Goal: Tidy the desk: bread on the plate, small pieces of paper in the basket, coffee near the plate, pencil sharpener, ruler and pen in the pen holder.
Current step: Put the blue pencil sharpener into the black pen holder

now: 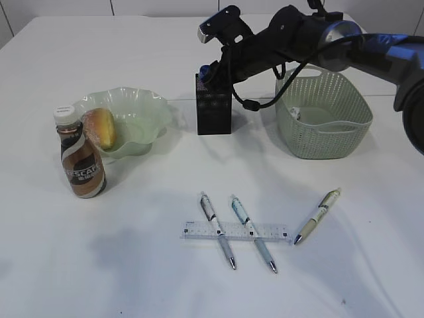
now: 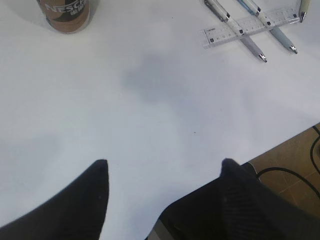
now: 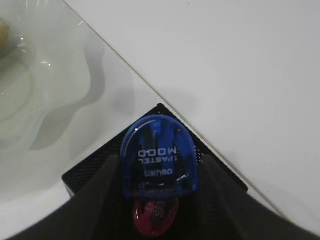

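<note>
My right gripper [image 3: 159, 167] is shut on a blue pencil sharpener [image 3: 159, 150], holding it just above the black mesh pen holder [image 3: 87, 175]. In the exterior view the sharpener [image 1: 207, 71] hangs over the holder [image 1: 213, 109]. A red piece of like shape [image 3: 156, 215] shows below it. Bread [image 1: 101, 127] lies on the green plate [image 1: 142, 116], and the coffee bottle [image 1: 81, 156] stands in front of it. The clear ruler [image 1: 235, 231] lies under two pens [image 1: 217, 229] [image 1: 253, 232]; a third pen [image 1: 318, 215] lies to the right. My left gripper [image 2: 165, 162] hovers open over bare table.
The green basket [image 1: 322, 129] stands right of the pen holder, with a paper piece [image 1: 296, 114] inside. The left wrist view shows the bottle [image 2: 65, 12], the ruler [image 2: 250, 27], and the table's edge with floor cables [image 2: 300, 175] at lower right.
</note>
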Tool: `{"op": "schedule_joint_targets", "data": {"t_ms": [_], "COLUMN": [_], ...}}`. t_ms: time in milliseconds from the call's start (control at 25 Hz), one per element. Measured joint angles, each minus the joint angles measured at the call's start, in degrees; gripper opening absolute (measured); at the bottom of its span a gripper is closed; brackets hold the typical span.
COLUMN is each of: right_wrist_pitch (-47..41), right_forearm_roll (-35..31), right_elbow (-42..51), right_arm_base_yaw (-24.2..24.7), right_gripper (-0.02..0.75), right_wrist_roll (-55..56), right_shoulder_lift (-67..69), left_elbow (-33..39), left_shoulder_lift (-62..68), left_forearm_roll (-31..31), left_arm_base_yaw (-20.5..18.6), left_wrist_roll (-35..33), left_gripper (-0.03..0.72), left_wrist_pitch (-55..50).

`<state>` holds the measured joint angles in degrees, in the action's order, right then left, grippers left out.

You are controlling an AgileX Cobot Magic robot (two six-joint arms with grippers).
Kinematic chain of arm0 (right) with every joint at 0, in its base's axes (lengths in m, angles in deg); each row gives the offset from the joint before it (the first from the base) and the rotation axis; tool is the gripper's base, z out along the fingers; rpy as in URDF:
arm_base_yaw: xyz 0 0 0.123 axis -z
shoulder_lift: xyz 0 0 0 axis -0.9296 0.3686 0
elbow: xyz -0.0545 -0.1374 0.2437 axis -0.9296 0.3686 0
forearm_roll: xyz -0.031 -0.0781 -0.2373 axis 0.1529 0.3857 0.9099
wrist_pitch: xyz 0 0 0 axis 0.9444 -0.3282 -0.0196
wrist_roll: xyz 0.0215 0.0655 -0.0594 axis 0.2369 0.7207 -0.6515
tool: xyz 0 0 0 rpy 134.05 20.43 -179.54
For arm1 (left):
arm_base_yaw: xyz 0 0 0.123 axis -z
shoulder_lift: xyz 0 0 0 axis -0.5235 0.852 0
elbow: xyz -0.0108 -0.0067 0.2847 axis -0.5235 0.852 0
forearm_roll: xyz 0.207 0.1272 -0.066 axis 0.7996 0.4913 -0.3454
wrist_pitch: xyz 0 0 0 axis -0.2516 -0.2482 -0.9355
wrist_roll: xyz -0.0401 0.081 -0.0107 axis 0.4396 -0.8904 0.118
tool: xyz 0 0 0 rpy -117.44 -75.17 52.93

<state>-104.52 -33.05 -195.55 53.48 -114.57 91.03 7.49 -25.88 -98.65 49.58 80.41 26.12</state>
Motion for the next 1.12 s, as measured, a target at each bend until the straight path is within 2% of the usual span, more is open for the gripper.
{"op": "schedule_joint_targets", "data": {"t_ms": [760,1120], "right_wrist_pitch": [1.26,1.26], "right_forearm_roll": [-1.35,-2.79], "right_elbow": [0.00,0.00], "right_arm_base_yaw": [0.27,0.27], "right_gripper": [0.343,0.384], "right_wrist_roll": [0.00,0.00], "right_shoulder_lift": [0.00,0.00], "left_elbow": [0.00,0.00], "left_shoulder_lift": [0.00,0.00], "left_forearm_roll": [0.00,0.00], "left_arm_base_yaw": [0.00,0.00], "left_wrist_roll": [0.00,0.00], "left_gripper": [0.488,0.487], "left_wrist_pitch": [0.00,0.00]}}
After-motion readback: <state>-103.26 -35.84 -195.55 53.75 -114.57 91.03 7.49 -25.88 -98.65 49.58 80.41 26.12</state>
